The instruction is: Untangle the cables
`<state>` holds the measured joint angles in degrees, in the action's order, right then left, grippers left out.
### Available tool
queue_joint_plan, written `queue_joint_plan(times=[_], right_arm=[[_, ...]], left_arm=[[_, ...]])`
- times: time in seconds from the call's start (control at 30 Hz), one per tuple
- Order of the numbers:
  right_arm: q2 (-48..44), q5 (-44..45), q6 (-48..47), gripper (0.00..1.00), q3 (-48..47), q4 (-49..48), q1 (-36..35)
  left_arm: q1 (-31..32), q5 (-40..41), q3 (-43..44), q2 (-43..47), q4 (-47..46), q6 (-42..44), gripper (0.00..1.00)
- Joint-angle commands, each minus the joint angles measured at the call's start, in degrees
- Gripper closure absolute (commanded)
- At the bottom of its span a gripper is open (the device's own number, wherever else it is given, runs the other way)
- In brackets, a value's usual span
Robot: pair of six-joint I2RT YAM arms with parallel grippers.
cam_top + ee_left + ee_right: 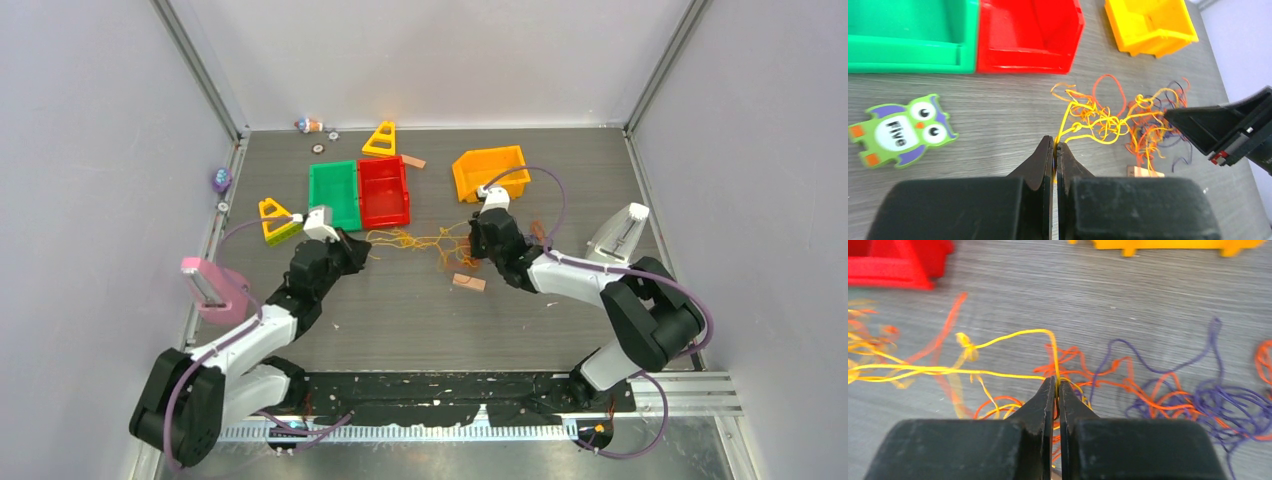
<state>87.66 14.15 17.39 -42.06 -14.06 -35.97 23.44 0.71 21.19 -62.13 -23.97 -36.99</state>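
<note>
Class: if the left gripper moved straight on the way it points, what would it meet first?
The left gripper, shut on the yellow cable, would push first into the tangled cables; beyond them probably the red bin, though depth is unclear.

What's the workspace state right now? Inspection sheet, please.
Surface: grey wood-grain table.
Job's things: orange, yellow and purple cables, tangled mid-table.
Clutter: green bin, red bin, orange bin, owl tile, wooden block, yellow triangle.
Grippers: left gripper shut on a yellow strand; right gripper shut on a yellow strand at the tangle's opposite side.
Cables: lilac hoses run along both arms.
Surroundings: plain grey walls.
</note>
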Motion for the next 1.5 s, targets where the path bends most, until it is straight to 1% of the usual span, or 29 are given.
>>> queue_joint_plan(times=[0.0, 0.13, 0.23, 0.43, 0.53, 0.6, 0.67, 0.7, 0.73, 0.77, 0.8, 0.83, 0.9, 1.0, 1.1, 1.23, 1.33, 1.4, 1.47], right_arm=[[-2.5, 15.7, 4.5, 0.95, -2.5, 6.1, 0.9], [-3.0, 20.8, 7.1, 0.95, -2.4, 8.3, 1.2], [-3.9, 24.2, 8.9, 0.95, -1.9, 9.2, 1.2], [-6.1, 27.8, 11.4, 0.95, -0.4, 9.8, 1.6], [-6.5, 27.1, 11.3, 0.95, 0.3, 9.2, 1.9], [-6.5, 24.8, 10.0, 0.95, 0.4, 8.3, 2.0], [-6.4, 20.2, 7.5, 0.92, 0.7, 6.2, 2.1], [-6.6, 16.0, 5.6, 0.71, 1.5, 3.8, 2.1], [-6.9, 13.4, 3.2, 0.6, 2.2, 1.8, 2.1], [-7.1, 8.0, 2.4, 0.44, 3.4, -1.6, 2.1], [-7.5, 6.0, 1.1, 0.38, 4.0, -3.0, 2.1], [-7.6, 2.2, 0.7, 0.29, 4.9, -5.6, 2.1], [-7.6, -0.5, 0.2, 0.19, 5.4, -7.3, 2.1], [-6.9, -3.3, -1.0, 0.14, 4.6, -7.4, 2.0], [-4.8, -5.4, -1.5, 0.13, 3.1, -6.5, 2.0], [-3.2, -4.9, -1.7, 0.13, 0.8, -3.7, 1.7], [-3.9, -5.1, -2.5, 0.13, 1.5, -5.1, 1.3], [-4.8, -5.6, -2.9, 0.13, 2.3, -6.3, 1.1], [-6.0, -7.5, -3.3, 0.12, 3.4, -8.2, 0.8]], left_arm=[[-0.4, 14.0, -2.5, 5.9, -0.2, 0.8, 1.0], [-0.4, 19.8, -4.4, 9.5, 0.5, -0.3, 1.0], [-0.4, 22.4, -4.9, 11.0, 1.4, -0.8, 1.0], [-0.4, 27.3, -5.7, 13.1, 3.3, -2.3, 1.0], [-0.4, 27.7, -5.9, 13.8, 3.5, -2.4, 1.0], [-0.4, 26.4, -5.7, 13.6, 3.2, -1.6, 1.0], [-0.4, 23.2, -5.4, 12.7, 1.9, 0.2, 1.0], [-0.4, 20.6, -5.1, 12.2, 1.1, 1.6, 1.0], [-0.4, 17.1, -4.7, 11.4, -0.1, 3.3, 1.0], [-0.4, 13.1, -4.1, 10.6, -1.3, 5.1, 1.0], [-0.4, 9.2, -3.4, 9.4, -2.1, 6.5, 1.0], [-0.4, 6.5, -2.5, 8.2, -2.2, 7.1, 1.0], [-0.4, 3.5, -0.7, 6.1, -1.6, 7.4, 1.0], [-0.4, 2.2, 0.5, 4.2, -0.9, 7.7, 1.0], [-0.4, 1.1, 0.2, 4.7, -1.6, 8.0, 1.0], [-0.4, 0.6, 0.0, 7.3, -1.7, 9.0, 1.0], [-0.4, 1.2, 2.4, 10.4, 3.3, 9.2, 1.0], [-0.4, 2.9, 5.2, 13.7, 8.9, 8.6, 1.0], [-0.4, 4.0, 7.7, 16.7, 12.7, 8.5, 1.0]])
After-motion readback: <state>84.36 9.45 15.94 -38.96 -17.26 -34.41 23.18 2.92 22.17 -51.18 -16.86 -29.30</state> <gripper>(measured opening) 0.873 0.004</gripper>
